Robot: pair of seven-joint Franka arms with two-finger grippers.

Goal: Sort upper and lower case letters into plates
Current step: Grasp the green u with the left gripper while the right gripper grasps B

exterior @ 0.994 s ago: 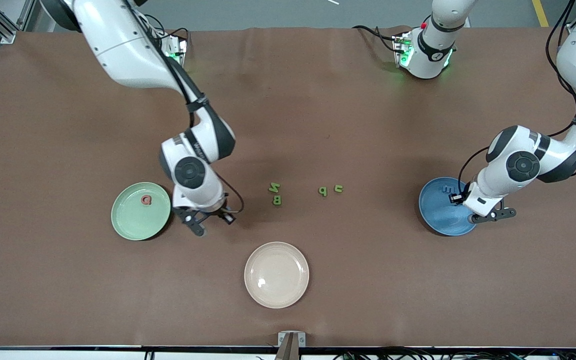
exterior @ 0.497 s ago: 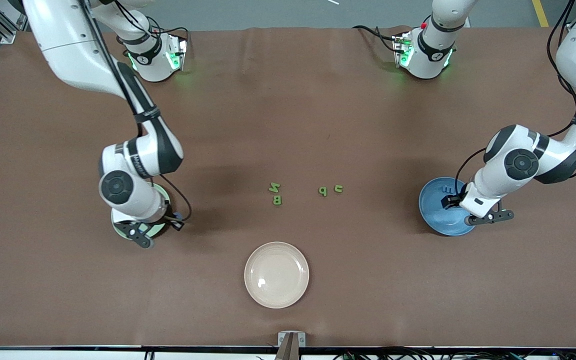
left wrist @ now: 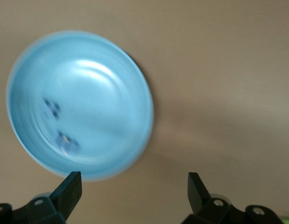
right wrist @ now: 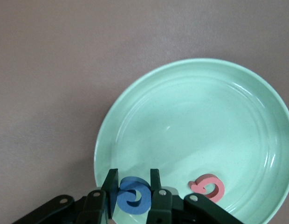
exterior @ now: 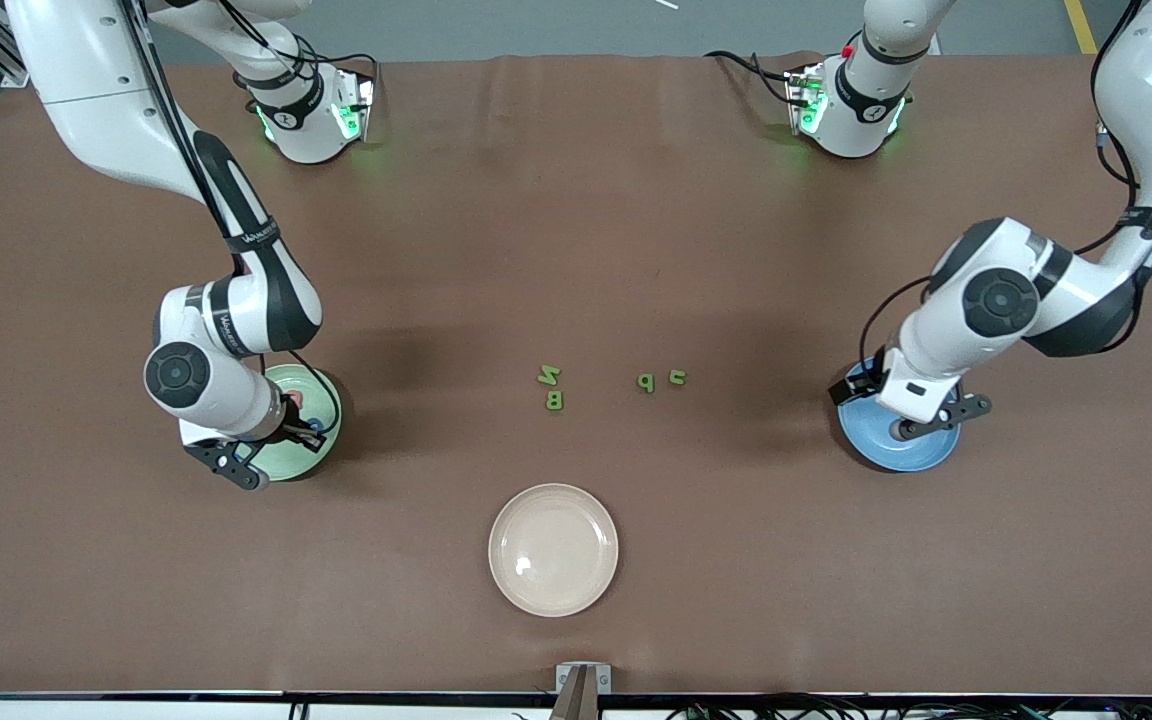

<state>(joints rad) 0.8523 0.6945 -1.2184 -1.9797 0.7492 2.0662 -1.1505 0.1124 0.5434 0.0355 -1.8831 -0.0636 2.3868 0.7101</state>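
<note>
Over mint plate (right wrist: 196, 140): right hand (right wrist: 134, 198) pinching blue letter (right wrist: 133, 196); left hand (left wrist: 135, 189) spread over seemingly blue plate (left wrist: 79, 105).

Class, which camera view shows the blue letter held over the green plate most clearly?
The right wrist view: the blue letter sits pinched in the right hand just above the green plate, beside a red letter. In the front view the right arm covers part of the blue letter. The left wrist view shows only the blue plate.

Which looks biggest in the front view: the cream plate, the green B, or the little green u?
1. cream plate
2. green B
3. little green u; only slightly smaller than the B, so that gap is unsure.
</note>
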